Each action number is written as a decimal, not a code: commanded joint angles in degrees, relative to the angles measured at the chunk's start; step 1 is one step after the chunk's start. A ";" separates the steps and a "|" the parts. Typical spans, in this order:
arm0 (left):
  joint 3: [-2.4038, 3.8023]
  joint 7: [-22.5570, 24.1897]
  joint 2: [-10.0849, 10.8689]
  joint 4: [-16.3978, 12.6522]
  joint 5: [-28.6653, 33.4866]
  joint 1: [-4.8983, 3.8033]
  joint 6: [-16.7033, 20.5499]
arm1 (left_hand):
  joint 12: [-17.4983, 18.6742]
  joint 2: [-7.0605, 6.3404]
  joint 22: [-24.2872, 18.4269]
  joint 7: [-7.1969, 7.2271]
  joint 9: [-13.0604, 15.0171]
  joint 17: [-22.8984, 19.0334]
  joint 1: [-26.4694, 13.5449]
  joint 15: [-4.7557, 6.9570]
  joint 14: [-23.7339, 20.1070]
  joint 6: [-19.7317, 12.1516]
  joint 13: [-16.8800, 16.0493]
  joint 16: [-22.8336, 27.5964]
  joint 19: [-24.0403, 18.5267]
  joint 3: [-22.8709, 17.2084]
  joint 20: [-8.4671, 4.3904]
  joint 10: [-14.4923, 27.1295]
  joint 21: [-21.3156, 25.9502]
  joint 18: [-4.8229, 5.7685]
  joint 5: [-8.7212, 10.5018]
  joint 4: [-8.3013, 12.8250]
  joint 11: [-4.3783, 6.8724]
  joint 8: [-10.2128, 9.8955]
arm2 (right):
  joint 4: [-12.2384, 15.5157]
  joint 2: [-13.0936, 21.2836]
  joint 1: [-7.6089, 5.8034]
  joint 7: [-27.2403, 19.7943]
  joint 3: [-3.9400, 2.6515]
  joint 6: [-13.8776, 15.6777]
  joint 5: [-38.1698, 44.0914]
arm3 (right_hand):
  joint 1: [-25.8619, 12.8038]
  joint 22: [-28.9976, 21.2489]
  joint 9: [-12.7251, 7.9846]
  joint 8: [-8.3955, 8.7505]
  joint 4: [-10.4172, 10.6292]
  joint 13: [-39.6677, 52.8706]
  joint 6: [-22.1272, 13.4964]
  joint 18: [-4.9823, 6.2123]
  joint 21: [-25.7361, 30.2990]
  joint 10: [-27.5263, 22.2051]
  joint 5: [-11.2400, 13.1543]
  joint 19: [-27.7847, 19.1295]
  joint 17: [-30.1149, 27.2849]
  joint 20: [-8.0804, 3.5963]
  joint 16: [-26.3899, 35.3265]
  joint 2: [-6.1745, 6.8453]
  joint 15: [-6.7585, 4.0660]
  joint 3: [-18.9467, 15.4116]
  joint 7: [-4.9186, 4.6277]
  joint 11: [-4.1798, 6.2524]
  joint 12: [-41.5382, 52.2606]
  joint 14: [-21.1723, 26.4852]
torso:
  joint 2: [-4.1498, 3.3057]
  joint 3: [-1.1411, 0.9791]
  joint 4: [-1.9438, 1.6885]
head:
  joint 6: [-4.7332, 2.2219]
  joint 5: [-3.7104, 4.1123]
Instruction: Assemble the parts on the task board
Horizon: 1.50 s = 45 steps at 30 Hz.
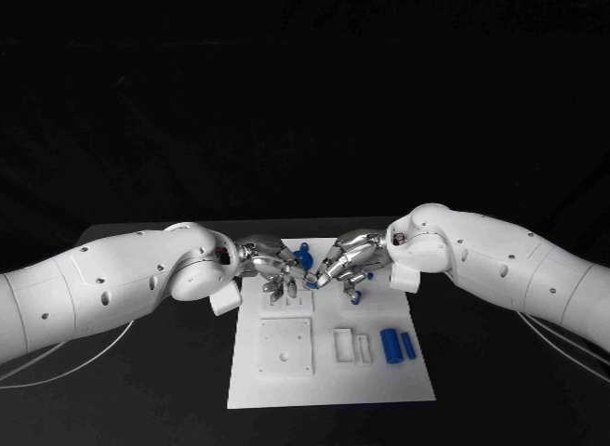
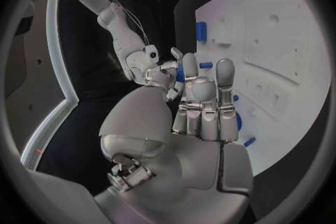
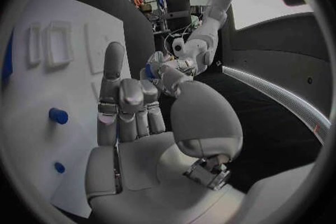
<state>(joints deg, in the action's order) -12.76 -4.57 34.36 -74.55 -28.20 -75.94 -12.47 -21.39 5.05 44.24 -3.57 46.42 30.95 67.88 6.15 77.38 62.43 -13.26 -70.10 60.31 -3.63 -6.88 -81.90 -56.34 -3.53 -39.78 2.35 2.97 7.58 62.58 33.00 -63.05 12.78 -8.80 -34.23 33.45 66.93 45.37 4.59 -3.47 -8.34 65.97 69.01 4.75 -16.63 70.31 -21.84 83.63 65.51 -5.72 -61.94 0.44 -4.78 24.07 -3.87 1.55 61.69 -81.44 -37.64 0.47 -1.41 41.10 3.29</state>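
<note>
Left hand [image 1: 276, 269]: fingers at a blue part [image 2: 180, 73], up against the right hand [image 1: 345, 263]; who holds it I cannot tell.
Right hand: fingers at that part too.
Head view: 2 blue cylinders [image 1: 398, 346] lying on the task board [image 1: 332, 390].

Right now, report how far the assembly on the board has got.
Early stage. Two blue cylinders lie loose at the near right of the white board, beside an empty white frame, so they are left to place. The left hand and right hand meet over the far end, with a blue piece between them; who holds it I cannot tell. A blue peg already stands in the board.
</note>
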 commanded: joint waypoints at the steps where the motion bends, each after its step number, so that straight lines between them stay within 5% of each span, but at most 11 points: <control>1: -0.15 -0.80 -0.07 -0.28 0.10 0.18 1.67 | 0.23 0.04 0.11 2.39 0.16 0.01 -0.13 0.09 0.26 2.92 0.04 0.35 0.13 -6.50 -0.42 -0.52 -0.13 -0.08 -0.50 6.94 -0.11 -0.28 | -0.02 0.15 -0.14 -1.60 -0.16 1.95 -2.00 | 0.19 -0.17 -0.10 -0.20 -0.13 -0.18 0.66 0.23 0.26 -0.34 -0.96 0.85 -0.10 -0.15 0.26 -0.57 -0.03 -2.25 0.44 -0.04 -0.35 0.53 | -0.02 0.00 -0.01 | -0.03 -0.02; 7: -0.15 -0.73 0.01 -0.18 -0.13 0.18 4.08 | 0.33 -0.02 0.10 2.43 0.15 -0.01 -0.23 0.15 0.38 3.16 0.02 0.42 0.22 -6.58 -0.47 -0.80 -0.09 -0.09 -0.82 7.20 -0.04 -0.40 | -0.13 0.54 -0.13 -1.32 -0.16 3.28 -2.29 | -1.94 -0.82 -0.55 -0.09 1.26 -1.67 -1.21 0.04 1.27 -1.95 -2.40 0.70 -1.13 0.13 1.85 0.44 0.32 -8.79 0.26 -0.45 -1.98 1.29 | 0.01 -0.01 -0.01 | -0.14 -0.06; 9: -0.15 -0.71 0.05 -0.18 -0.32 0.18 5.16 | 0.37 -0.10 0.10 2.46 0.16 -0.02 -0.29 0.17 0.44 3.27 0.02 0.47 0.29 -6.58 -0.50 -0.91 -0.09 -0.09 -0.89 7.28 0.00 -0.42 | -0.26 0.79 -0.13 -1.62 -0.16 5.92 -2.32 | -3.03 -2.16 -0.77 -0.18 3.40 -4.62 -5.27 0.02 2.96 -5.36 -1.36 -0.49 -4.02 0.96 5.82 1.89 1.27 -15.66 -1.19 -1.60 -5.61 3.85 | 0.02 0.00 -0.01 | -0.18 -0.09; 11: -0.16 -0.68 0.10 -0.23 -0.49 0.18 6.15 | 0.44 -0.16 0.10 2.50 0.16 -0.05 -0.36 0.22 0.52 3.42 0.03 0.54 0.35 -6.64 -0.54 -1.10 -0.08 -0.10 -1.15 7.39 0.04 -0.47 | -0.46 1.00 -0.13 -2.09 -0.16 8.74 -2.32 | -2.15 -3.24 -0.75 -0.28 4.41 -5.89 -7.28 0.36 3.89 -6.36 -5.29 -0.29 -4.81 1.43 6.50 2.39 1.68 -21.04 -1.78 -2.04 -6.44 4.29 | 0.01 0.01 0.00 | -0.30 -0.20; 13: -0.15 -0.66 0.18 -0.32 -0.77 0.18 7.34 | 0.45 -0.27 0.11 2.54 0.18 -0.06 -0.42 0.27 0.62 3.59 0.02 0.57 0.42 -6.69 -0.58 -1.32 -0.09 -0.11 -1.66 7.50 0.10 -0.47 | -0.66 1.36 -0.12 -2.71 -0.16 11.93 -2.33 | -0.73 -4.71 -0.72 -0.18 6.00 -7.54 -8.66 0.71 4.91 -7.18 -5.08 0.35 -5.81 1.85 6.96 1.56 1.97 -27.76 -2.02 -2.33 -6.86 4.64 | 0.02 -0.01 -0.01 | -0.32 -0.23; 16: -0.15 -0.66 0.36 -0.46 -1.17 0.19 9.00 | 0.49 -0.39 0.11 2.60 0.20 -0.08 -0.53 0.34 0.79 3.80 0.00 0.62 0.52 -6.81 -0.65 -1.59 -0.08 -0.11 -2.16 7.68 0.17 -0.49 | -0.89 1.98 -0.11 -3.41 -0.16 15.34 -2.37 | -0.19 -5.83 -0.72 -0.16 7.53 -9.07 -9.43 0.77 5.54 -7.87 -3.43 0.77 -6.54 1.99 7.08 1.15 2.08 -32.08 -2.24 -2.53 -7.07 4.95 | 0.02 -0.04 -0.04 | -0.38 -0.30; 18: -0.15 -0.71 0.51 -0.58 -1.40 0.19 10.24 | 0.56 -0.46 0.10 2.62 0.19 -0.10 -0.66 0.38 0.91 3.91 0.01 0.70 0.61 -6.89 -0.69 -1.75 -0.08 -0.10 -2.40 7.79 0.21 -0.55 | -1.16 2.44 -0.11 -3.77 -0.17 17.20 -2.42 | -0.40 -6.26 -0.70 -0.17 8.66 -9.96 -9.67 0.80 5.71 -8.09 -1.07 0.94 -6.88 2.05 7.13 1.29 2.14 -33.42 -2.31 -2.63 -7.31 5.02 | 0.10 -0.07 0.03 | -0.45 -0.48; 26: -0.14 -2.23 1.32 -1.67 -4.09 0.19 15.91 | 1.08 -0.77 0.05 2.76 0.10 -0.11 -1.12 0.54 1.43 4.53 0.12 1.02 0.99 -7.28 -0.87 -2.50 -0.02 -0.08 -3.28 8.38 0.37 -0.90 | -2.31 4.60 -0.02 -6.46 -0.52 24.74 -2.50 | -0.07 -7.91 -0.62 -0.19 11.22 -12.94 -9.23 0.73 6.07 -8.61 -3.11 1.38 -8.66 1.99 7.80 1.48 2.04 -34.65 -2.15 -2.48 -7.51 5.39 | 0.21 -0.25 0.15 | -0.63 -1.01; 33: -0.21 -7.19 2.64 -4.15 -10.59 0.17 23.82 | 1.62 -1.36 -0.17 3.14 0.15 -0.15 -1.94 0.92 2.56 6.26 0.14 1.58 1.74 -7.44 -1.24 -4.20 0.12 0.00 -4.95 8.97 0.82 -1.89 | -2.64 6.92 0.00 -12.37 -2.77 36.03 -1.40 | -0.80 -9.94 -0.67 -0.13 9.36 -15.55 -8.94 0.13 7.09 -8.01 -6.37 1.00 -12.71 1.77 11.03 0.53 1.84 -35.09 -2.01 -2.21 -8.55 5.69 | 0.67 -0.59 0.33 | -0.13 -1.65; 36: -0.41 -11.26 3.16 -5.72 -14.27 0.17 27.07 | 1.68 -1.54 -0.25 3.23 0.84 0.01 -2.20 1.02 2.92 7.31 -0.06 1.96 1.98 -7.50 -1.33 -4.47 0.21 0.05 -5.59 9.44 0.89 -3.58 | -2.61 7.87 -0.02 -15.52 -4.19 41.16 -0.51 | -1.06 -11.13 -0.68 -0.16 8.39 -16.47 -8.65 -0.11 7.51 -8.09 -7.48 1.01 -13.62 1.74 10.97 -0.37 1.80 -35.63 -1.93 -2.17 -8.52 6.00 | 1.08 -0.97 0.44 | 0.28 -2.02; 45: -0.99 -18.93 2.97 -7.61 -20.99 0.98 32.31 | 0.28 -2.05 -0.25 3.51 0.78 0.22 -2.86 1.27 3.47 8.14 -0.60 2.35 2.33 -7.47 -1.56 -4.67 0.14 0.12 -7.37 10.05 1.21 -3.67 | -4.05 7.73 -0.21 -20.35 -6.39 49.09 1.12 | -0.29 -16.78 -0.74 -0.14 5.65 -23.97 -9.46 -1.32 9.35 -8.86 -10.00 -3.40 -21.25 2.43 16.07 -1.85 2.47 -36.13 -2.25 -2.50 -13.13 8.67 | 2.04 -1.72 0.53 | 1.29 -3.01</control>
<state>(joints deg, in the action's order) -13.71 -18.55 37.52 -81.90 -44.31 -75.24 15.28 -20.89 2.85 44.05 -4.18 47.28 31.15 65.41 7.54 80.46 66.16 -13.84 -67.90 62.27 -4.23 -8.39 -84.11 -56.34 -3.39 -47.00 5.32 3.66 4.15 58.73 40.99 -63.19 -3.05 -15.11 9.24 33.03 66.65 28.92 3.92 -3.97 -2.53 42.50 59.78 3.91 -7.42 61.82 -31.66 80.40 44.69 -3.36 -46.09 -0.92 -2.32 -12.03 -6.10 -1.04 48.88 -72.99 -36.10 -0.83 -0.87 42.07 0.51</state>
